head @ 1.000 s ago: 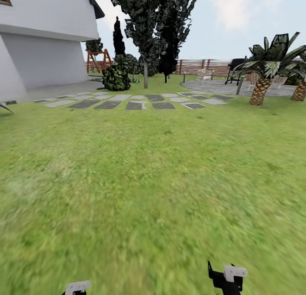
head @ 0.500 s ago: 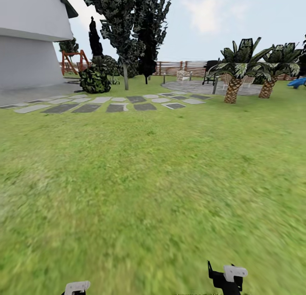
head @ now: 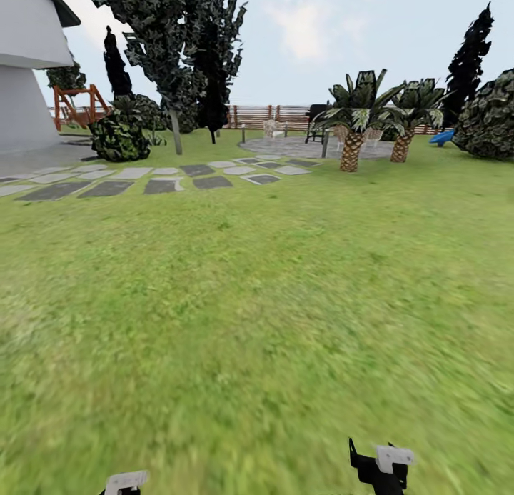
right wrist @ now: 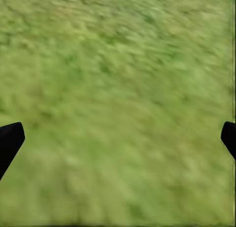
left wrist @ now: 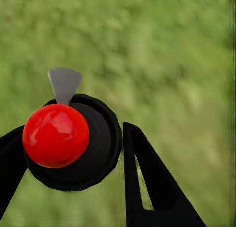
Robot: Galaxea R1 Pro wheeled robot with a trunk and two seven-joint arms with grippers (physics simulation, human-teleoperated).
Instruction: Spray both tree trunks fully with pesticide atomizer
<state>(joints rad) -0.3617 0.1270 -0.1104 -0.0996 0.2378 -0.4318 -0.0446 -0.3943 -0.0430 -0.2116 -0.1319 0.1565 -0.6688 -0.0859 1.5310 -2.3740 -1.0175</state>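
Left wrist view: left pincer (left wrist: 73,153) closed around the pesticide atomizer (left wrist: 66,138), red round cap, black body, grey nozzle tab, above blurred lawn (left wrist: 172,65). Right wrist view: right pincer (right wrist: 118,138) spread wide, nothing between the fingers (right wrist: 10,141), grass below. Head view adds stepping stones (head: 164,184), palms (head: 353,123), fence (head: 264,115), white house (head: 25,59).
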